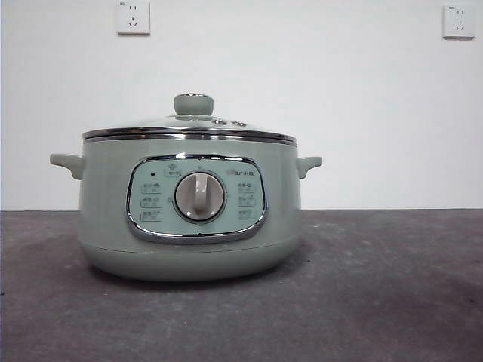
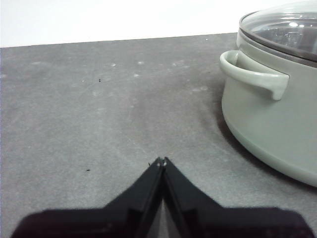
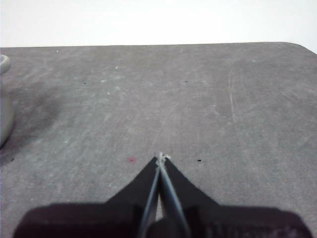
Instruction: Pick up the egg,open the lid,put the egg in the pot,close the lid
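Note:
The pale green pot stands on the grey table, its dial facing the front camera. The glass lid with its green knob sits shut on the pot. The egg is out of view in every frame. My left gripper is shut and holds nothing, low over bare table beside the pot, near one side handle; the lid shows there too. My right gripper is shut and holds nothing, over bare table, with an edge of the pot off to one side. Neither arm shows in the front view.
A white wall with two sockets stands behind the table. In the right wrist view the table's rounded far corner shows. A small red speck lies on the table near the right gripper.

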